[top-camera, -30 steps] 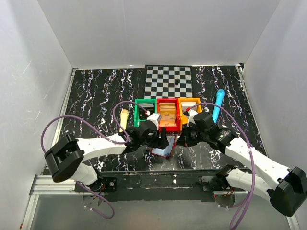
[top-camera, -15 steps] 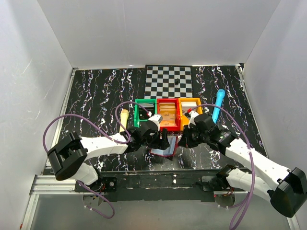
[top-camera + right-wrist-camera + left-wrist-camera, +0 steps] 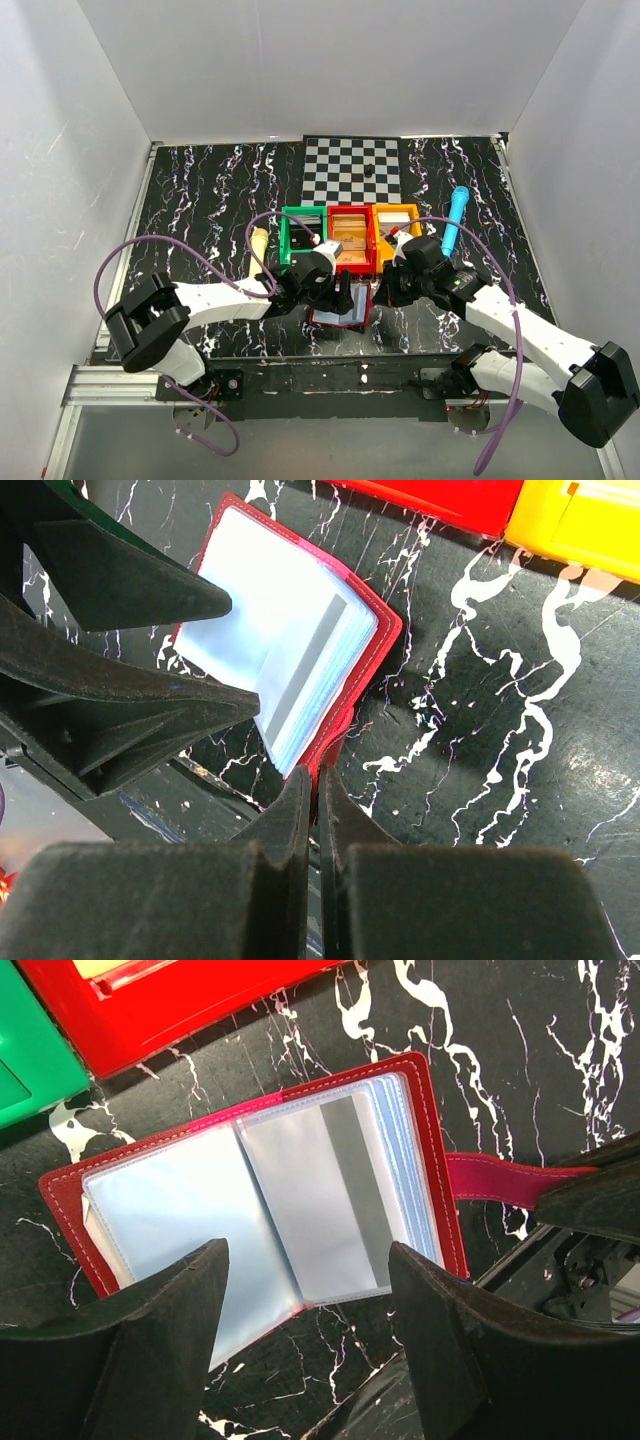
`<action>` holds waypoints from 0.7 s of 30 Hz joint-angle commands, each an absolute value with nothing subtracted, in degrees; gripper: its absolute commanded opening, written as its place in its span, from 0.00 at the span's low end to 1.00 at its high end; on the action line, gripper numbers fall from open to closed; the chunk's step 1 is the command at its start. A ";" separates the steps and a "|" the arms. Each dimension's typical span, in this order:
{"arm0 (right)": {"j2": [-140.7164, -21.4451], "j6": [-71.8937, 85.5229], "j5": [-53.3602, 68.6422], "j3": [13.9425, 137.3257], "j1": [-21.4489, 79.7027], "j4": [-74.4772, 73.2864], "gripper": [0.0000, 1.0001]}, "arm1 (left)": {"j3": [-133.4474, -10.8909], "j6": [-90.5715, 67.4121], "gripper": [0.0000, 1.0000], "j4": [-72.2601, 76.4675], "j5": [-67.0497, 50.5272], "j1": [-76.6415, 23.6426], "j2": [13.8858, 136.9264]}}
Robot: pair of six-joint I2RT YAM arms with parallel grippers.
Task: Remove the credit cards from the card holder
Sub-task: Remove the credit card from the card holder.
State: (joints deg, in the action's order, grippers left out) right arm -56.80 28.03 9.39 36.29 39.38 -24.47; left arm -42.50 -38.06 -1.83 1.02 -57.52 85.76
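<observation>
Two grippers are meeting over the small dark red bifold card holder point(image 3: 341, 304) at the lower centre of the top view. It is lying spread open there on the black white-veined marble table point(image 3: 200, 190), just below the red plastic bin point(image 3: 352, 240).

Compared with a second ago, the holder is sitting a little lower in that view and appears to be lying flatter. Its pale blue-grey sleeves are now facing up instead of tilting between the arms. The left arm has also crept rightward towards it.

The right gripper point(image 3: 312, 775) is staying clenched, pinching the red strap point(image 3: 495, 1177) that is sticking out at the right of the left wrist view. This is pinning the holder point(image 3: 290, 650) in place.

The left gripper point(image 3: 305, 1260) is standing released, its two fingers straddling the lower edge of the open pages and gripping nothing. In the middle of that view, one clear sleeve is showing a pale sheet with a grey stripe point(image 3: 345, 1190), likely a card, though I cannot tell for sure.

Judging by this, the opening step is looking finished, no card is out yet, and the left fingers are lining up for a first pull.
</observation>
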 commanded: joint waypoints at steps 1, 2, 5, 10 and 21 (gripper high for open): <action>-56.25 26.98 9.93 37.97 39.20 -24.17 0.01 | -45.35 -35.51 0.65 -2.20 1.76 -58.27 85.52; -56.34 26.98 10.02 38.06 39.20 -24.34 0.01 | -45.79 -34.99 0.66 -2.20 1.76 -58.45 85.87; -56.78 26.98 10.37 38.14 39.20 -24.26 0.01 | -46.93 -34.37 0.66 -2.46 1.67 -58.80 86.92; -57.22 26.98 10.64 38.23 39.20 -24.26 0.01 | -48.34 -33.40 0.66 -3.78 2.55 -59.94 88.85; -56.51 26.98 10.99 38.50 39.20 -24.70 0.01 | -49.92 -33.05 0.63 -5.45 3.34 -60.12 91.49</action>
State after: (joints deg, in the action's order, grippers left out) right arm -57.21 28.01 10.46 36.32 39.38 -24.53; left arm -47.75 -34.04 -4.73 2.11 -59.77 91.72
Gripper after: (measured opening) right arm 0.043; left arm 0.639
